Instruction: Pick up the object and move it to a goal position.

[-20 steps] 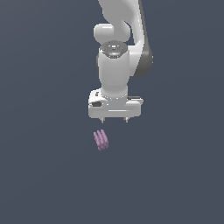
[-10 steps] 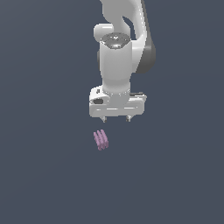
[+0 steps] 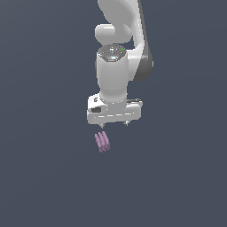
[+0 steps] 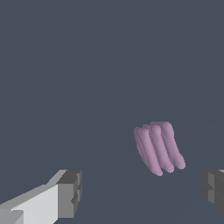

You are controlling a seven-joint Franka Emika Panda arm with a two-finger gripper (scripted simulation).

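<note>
The gripper (image 3: 115, 123) was spread wide, its two fingers well apart and pinching nothing. In the exterior view it hung below the white arm (image 3: 116, 75), a broad white bar facing down, with two short dark fingertips (image 3: 103, 125) showing under its lower edge. The arm itself was the largest thing in the scene: a thick white column with a rounded joint above it and a dark grey patch on the exterior view's right side, reaching up out of the picture. Everything stood against a plain dark grey-blue ground (image 3: 44, 177) with no edge or marking to be seen.

The object (image 3: 102, 142) was a small pale purple-pink piece with three rounded parallel ridges, clearly narrower than the gripper's bar. In the exterior view it sat just below the gripper and toward the exterior view's left end of the bar, close under one fingertip but not touching it. It was tilted slightly, its ridges running roughly up and down the picture.

In the wrist view the object (image 4: 158, 148) appeared between the two grey finger pads (image 4: 70, 193), nearer to one finger than to the other and apart from both. Its ridges leaned at a slant. Whether it rested on the ground could not be told from the pictures.
</note>
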